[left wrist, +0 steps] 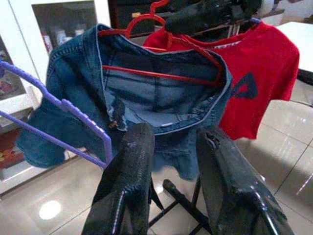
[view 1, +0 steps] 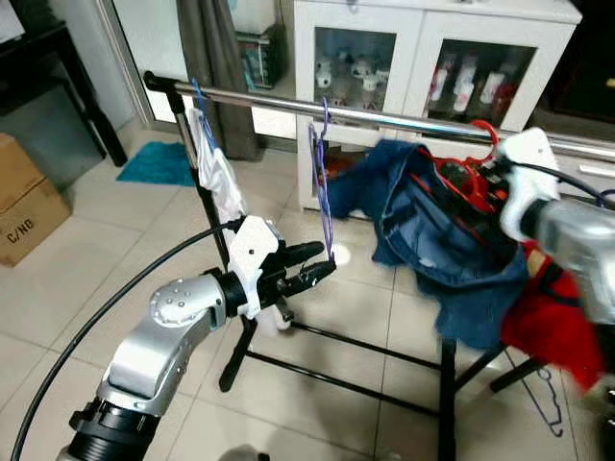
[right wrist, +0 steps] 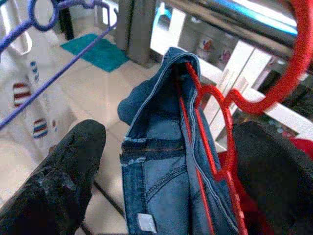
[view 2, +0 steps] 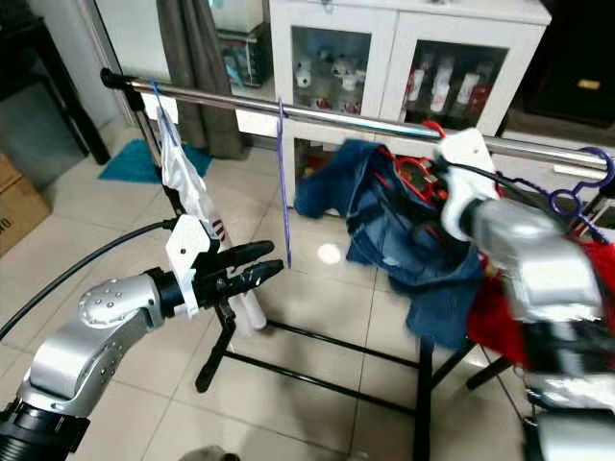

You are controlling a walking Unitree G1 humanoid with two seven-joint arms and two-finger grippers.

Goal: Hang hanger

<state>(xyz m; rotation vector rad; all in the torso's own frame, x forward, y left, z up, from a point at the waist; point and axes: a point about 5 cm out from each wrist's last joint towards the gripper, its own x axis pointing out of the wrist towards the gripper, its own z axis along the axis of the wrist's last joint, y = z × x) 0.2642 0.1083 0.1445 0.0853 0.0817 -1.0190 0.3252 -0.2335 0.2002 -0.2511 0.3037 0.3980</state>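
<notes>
A red hanger [right wrist: 208, 122] carrying a blue denim garment [view 1: 432, 230] is up at the metal rail [view 1: 384, 117], its hook [view 1: 487, 134] level with the bar. I cannot tell if the hook rests on it. My right gripper [right wrist: 168, 134] is open, its fingers wide apart on either side of the hanger's neck. Lower down and to the left of the denim, my left gripper [view 1: 317, 267] points toward it, open and empty. A purple hanger [view 1: 324, 192] hangs from the rail just beyond the left fingertips.
A white garment [view 1: 216, 173] hangs near the rail's left end and a red shirt [view 1: 553, 317] at the right. The rack's black base bars [view 1: 336, 379] cross the tiled floor. Behind stand a white glass-door cabinet [view 1: 432, 58], a curtain [view 1: 216, 58] and a cardboard box [view 1: 24, 202].
</notes>
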